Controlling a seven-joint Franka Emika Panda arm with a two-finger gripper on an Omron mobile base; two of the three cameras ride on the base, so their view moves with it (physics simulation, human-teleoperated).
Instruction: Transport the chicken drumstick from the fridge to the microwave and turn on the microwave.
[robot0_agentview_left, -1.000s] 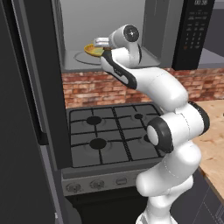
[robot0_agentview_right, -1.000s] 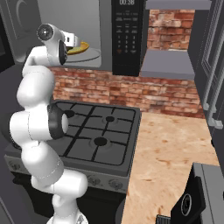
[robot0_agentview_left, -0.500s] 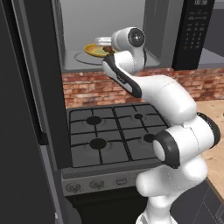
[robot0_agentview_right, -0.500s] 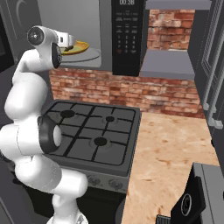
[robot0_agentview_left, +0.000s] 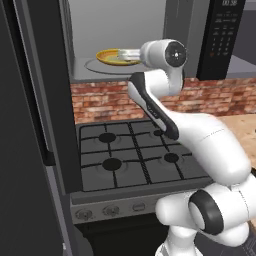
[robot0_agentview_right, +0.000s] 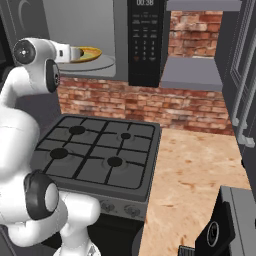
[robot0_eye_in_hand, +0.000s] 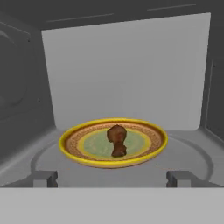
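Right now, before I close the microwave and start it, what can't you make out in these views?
- Chicken drumstick: in both base views the gripper hides it.
- Microwave button labels: too small to read in either base view.
- Microwave door: cut off by the left base view's left edge.
- Gripper: open, fingertips short of the plate; the contact gap is unclear.

I think I am working in a kitchen, since I see a gas stove (robot0_agentview_right: 97, 156), a microwave (robot0_agentview_right: 145, 40), a red brick wall (robot0_agentview_right: 165, 107) and a wood-look counter (robot0_agentview_right: 195, 185).
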